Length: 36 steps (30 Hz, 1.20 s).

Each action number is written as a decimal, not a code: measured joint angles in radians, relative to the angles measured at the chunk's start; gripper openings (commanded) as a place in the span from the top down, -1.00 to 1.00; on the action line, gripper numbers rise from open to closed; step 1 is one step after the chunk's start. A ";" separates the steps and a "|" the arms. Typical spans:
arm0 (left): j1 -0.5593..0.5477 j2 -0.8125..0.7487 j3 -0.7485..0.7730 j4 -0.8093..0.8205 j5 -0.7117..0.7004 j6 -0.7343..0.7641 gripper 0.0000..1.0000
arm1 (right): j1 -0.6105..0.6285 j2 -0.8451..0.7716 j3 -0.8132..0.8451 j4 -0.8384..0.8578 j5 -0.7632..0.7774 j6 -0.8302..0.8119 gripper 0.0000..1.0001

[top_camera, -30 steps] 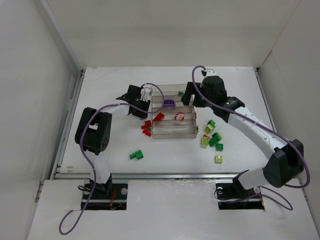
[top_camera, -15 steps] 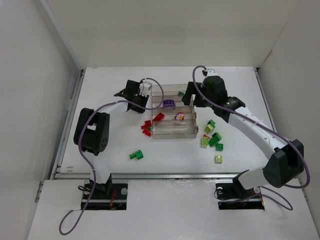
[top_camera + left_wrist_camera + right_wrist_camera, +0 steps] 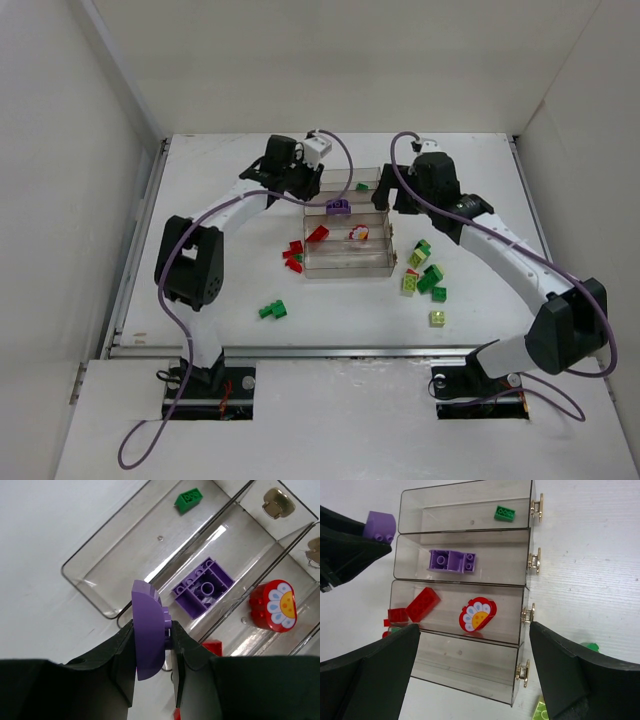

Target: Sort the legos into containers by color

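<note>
L fingers (image 3: 118, 666) pinch purple brick (image 3: 148, 630), prob. just off tray's (image 3: 75, 578) end.

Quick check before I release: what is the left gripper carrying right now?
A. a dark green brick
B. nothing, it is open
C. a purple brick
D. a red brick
C: in the left wrist view the left gripper is shut on a purple brick, with one finger pressed against each side of it.

Overhead and wrist views sharing tray (image 3: 345, 263)
</note>
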 measured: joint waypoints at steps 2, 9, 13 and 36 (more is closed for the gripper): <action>-0.012 0.031 0.017 -0.006 0.010 0.005 0.41 | -0.003 0.001 -0.003 -0.004 -0.004 -0.005 -0.91; -0.023 0.076 0.065 -0.064 0.032 0.043 -0.30 | -0.011 -0.003 -0.017 0.003 -0.016 -0.021 -0.91; -0.021 0.011 0.022 -0.080 0.066 0.098 -0.29 | -0.013 -0.007 -0.031 0.001 -0.019 -0.024 -0.91; 0.096 -0.355 -0.495 -0.485 0.236 0.785 -0.44 | 0.064 -0.083 -0.067 0.001 -0.049 -0.025 -0.91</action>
